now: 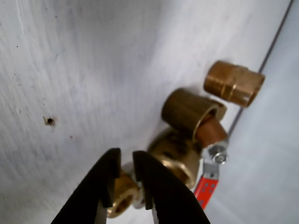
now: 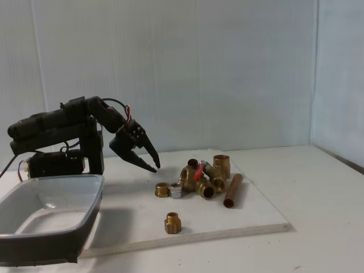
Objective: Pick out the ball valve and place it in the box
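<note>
Gripper [image 2: 152, 165] hangs slightly open, gripping nothing, just left of the ball valve [image 2: 192, 175]; box [image 2: 85, 219] sits near-left.

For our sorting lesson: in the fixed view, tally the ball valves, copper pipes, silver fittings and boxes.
Ball valve: 1
Copper pipe: 1
Silver fitting: 1
Box: 1
Total: 4
</note>
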